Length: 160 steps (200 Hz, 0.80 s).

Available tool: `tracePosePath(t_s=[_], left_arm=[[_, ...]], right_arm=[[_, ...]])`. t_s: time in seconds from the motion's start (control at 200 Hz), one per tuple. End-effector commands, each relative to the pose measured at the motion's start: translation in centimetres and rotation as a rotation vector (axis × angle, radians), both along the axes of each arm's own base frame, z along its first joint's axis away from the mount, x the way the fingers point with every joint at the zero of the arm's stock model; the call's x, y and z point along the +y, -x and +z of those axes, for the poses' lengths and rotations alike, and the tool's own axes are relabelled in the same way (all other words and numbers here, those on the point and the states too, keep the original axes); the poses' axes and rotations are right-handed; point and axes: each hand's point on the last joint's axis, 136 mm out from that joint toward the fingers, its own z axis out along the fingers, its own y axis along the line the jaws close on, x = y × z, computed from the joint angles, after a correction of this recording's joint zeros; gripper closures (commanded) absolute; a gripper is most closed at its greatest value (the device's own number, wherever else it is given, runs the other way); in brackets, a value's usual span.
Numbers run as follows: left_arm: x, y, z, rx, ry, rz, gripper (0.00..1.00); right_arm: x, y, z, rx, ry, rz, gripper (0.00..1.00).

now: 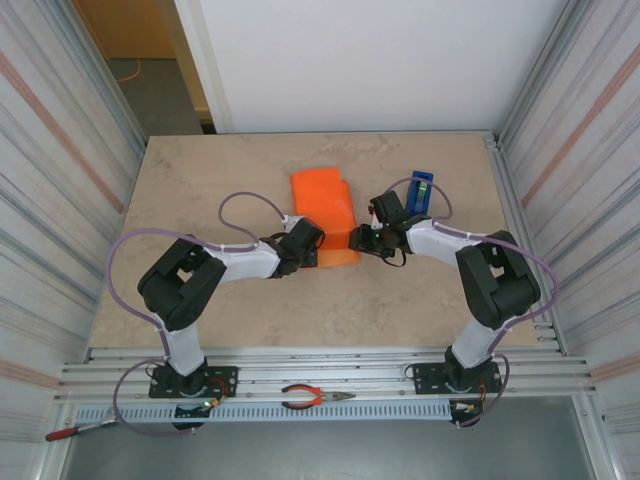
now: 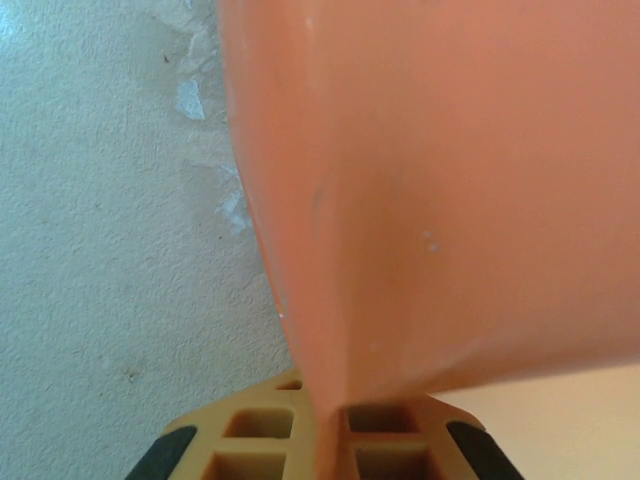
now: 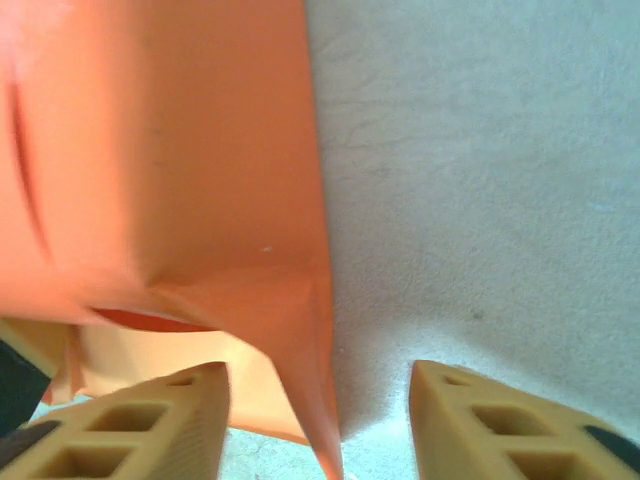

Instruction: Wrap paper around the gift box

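Both bent inward: left end effector [image 2: 326, 438] pinches paper [image 2: 450, 200], right end effector [image 3: 320, 425] spread.

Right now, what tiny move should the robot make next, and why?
Probably close the right claw on the orange paper: a folded flap stands between its open fingers, ungripped, while the left claw pinches the paper's other side.

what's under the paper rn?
The paper rises in a boxy hump on the table; whatever sits under it, likely the gift box, is fully covered.
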Motion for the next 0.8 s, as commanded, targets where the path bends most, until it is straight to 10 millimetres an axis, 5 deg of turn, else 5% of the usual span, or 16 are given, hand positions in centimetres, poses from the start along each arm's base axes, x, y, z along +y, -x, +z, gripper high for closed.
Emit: tracePosePath(t_s=[0.0,0.145,0.341,0.621,0.797], left_arm=[[-0.1,0.0,0.0,0.0,-0.027,-0.013,0.91],[-0.2,0.0,0.1,-0.002,-0.024,-0.015,0.91],[-0.5,0.1,0.8,-0.006,-0.01,-0.034,0.86],[-0.7,0.7,5.4,-0.015,0.145,-0.13,0.62],[1.0,-1.8,8.0,-0.027,0.242,-0.107,0.54]], right_arm=[[0.1,0.2,1.0,-0.014,-0.018,0.011,0.43],[0.7,-0.8,0.1,-0.002,-0.012,0.008,0.38],[1.3,-2.5,-1.9,0.014,-0.001,-0.024,0.44],[1.2,-2.2,-2.9,0.036,0.0,-0.029,0.49],[1.2,-1.9,-3.2,0.05,-0.001,-0.029,0.5]])
